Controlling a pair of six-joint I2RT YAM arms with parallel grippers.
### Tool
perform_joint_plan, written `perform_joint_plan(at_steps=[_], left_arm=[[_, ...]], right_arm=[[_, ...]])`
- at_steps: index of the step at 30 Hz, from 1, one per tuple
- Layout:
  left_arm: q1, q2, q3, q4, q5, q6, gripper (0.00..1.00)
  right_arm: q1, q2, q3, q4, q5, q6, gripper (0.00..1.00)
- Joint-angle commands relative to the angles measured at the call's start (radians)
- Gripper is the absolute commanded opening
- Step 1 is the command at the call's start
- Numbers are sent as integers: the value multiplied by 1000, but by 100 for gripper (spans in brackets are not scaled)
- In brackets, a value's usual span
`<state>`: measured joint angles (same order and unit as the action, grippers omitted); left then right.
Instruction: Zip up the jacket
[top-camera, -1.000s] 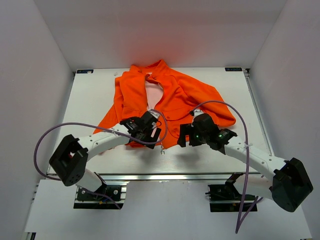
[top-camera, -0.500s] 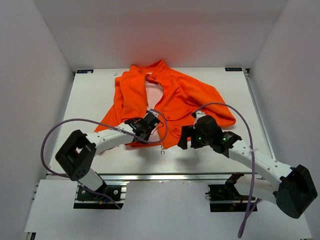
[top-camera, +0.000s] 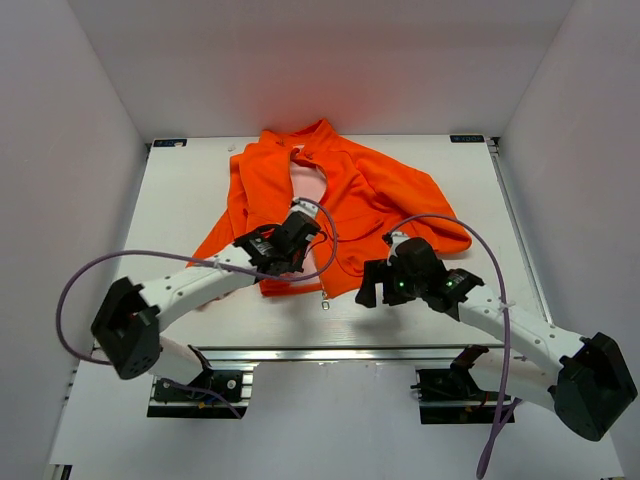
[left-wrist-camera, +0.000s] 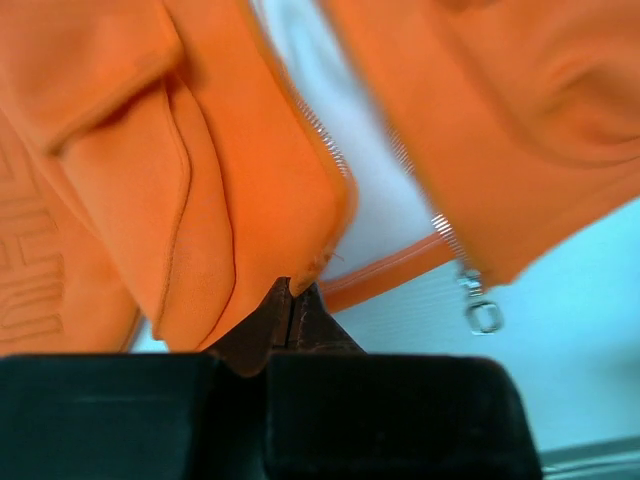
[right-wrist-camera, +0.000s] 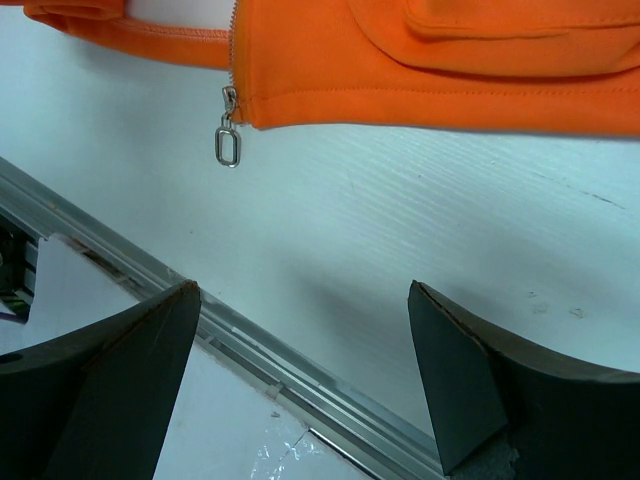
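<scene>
Shows the jacket (top-camera: 345, 190) spread on the table (top-camera: 180, 190), collar toward the far edge, front open over pale lining. Pinches the near corner of the front panel on the left arm's side with the left end effector (left-wrist-camera: 291, 300), clenched tight on orange fabric that bunches just above the tips. Holds the right end effector (right-wrist-camera: 302, 300) released and spread wide, grasping nothing, above bare table just on the near side of the other panel's hem. Finds the zipper pull (right-wrist-camera: 228, 148) dangling at that hem's corner, lying on the table between both end effectors, touched by neither.
</scene>
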<state>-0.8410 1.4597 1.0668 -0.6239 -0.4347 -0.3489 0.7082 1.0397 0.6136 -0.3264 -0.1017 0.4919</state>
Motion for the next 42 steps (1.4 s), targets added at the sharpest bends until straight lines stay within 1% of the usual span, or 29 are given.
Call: perform_joint_plan(at_steps=[1,3,5,8,9,12,14,15,16,17,19,21,22,24,25,26,28,29,31,32,33,35,36,39,40,42], left_arm=[[-9,-127,47,24,-18,-7,0],[-12,-157,39,12,14,-5,0],[-24,-174,13,6,76,-18,0],[-79,-193,-40,3,142,-36,0],[-113,-188,-72,-3,142,-47,0],[-154,-162,-123,-20,180,-91,0],[-173,-128,-152,15,238,-104,0],[-196,-115,-174,23,244,-113,1],[-205,-90,-183,20,244,-136,5],[-213,-78,-192,16,241,-147,13],[-217,-52,-226,32,258,-165,44],[-217,-45,-263,78,310,-167,56],[-217,-47,-272,91,327,-168,58],[-217,-56,-287,127,367,-177,68],[-219,-76,-301,134,381,-180,92],[-219,-91,-306,141,392,-183,98],[-219,-127,-295,122,392,-202,98],[-219,-172,-288,100,387,-211,98],[-219,-234,-266,72,369,-252,98],[-217,-301,-237,40,355,-274,98],[-217,-332,-225,26,297,-327,98],[-217,-393,-200,-9,226,-383,98],[-217,-442,-199,-13,197,-406,98],[-196,-472,-192,-30,104,-504,98],[-163,-469,-195,-27,74,-522,98],[-110,-440,-234,53,103,-519,98]], right_arm=[[0,-4,-18,56,-38,5,89],[0,-3,-17,58,-43,5,89],[0,0,-20,66,-52,5,89],[0,17,-23,73,-50,7,89],[0,28,-22,73,-50,10,89],[0,51,-31,87,-39,22,89],[0,63,-34,102,-33,36,89],[0,72,-32,105,-29,42,89],[0,77,-31,110,-26,45,89],[0,82,-28,112,-23,48,89],[0,86,-23,122,-12,42,89],[0,92,-18,124,-3,37,89],[-1,95,-12,125,-1,33,89],[0,102,-5,125,-12,16,89],[0,102,1,127,-13,5,89],[0,100,6,130,-16,-22,89],[7,102,17,132,0,-52,89],[14,108,23,125,23,-71,89],[37,129,47,104,86,-81,89],[48,138,75,86,135,-82,89],[74,146,84,81,158,-85,89],[114,180,115,82,213,-95,89],[152,193,127,79,273,-96,89],[210,284,198,52,353,-61,89],[223,333,215,47,365,-53,89],[244,379,258,43,398,-33,86]])
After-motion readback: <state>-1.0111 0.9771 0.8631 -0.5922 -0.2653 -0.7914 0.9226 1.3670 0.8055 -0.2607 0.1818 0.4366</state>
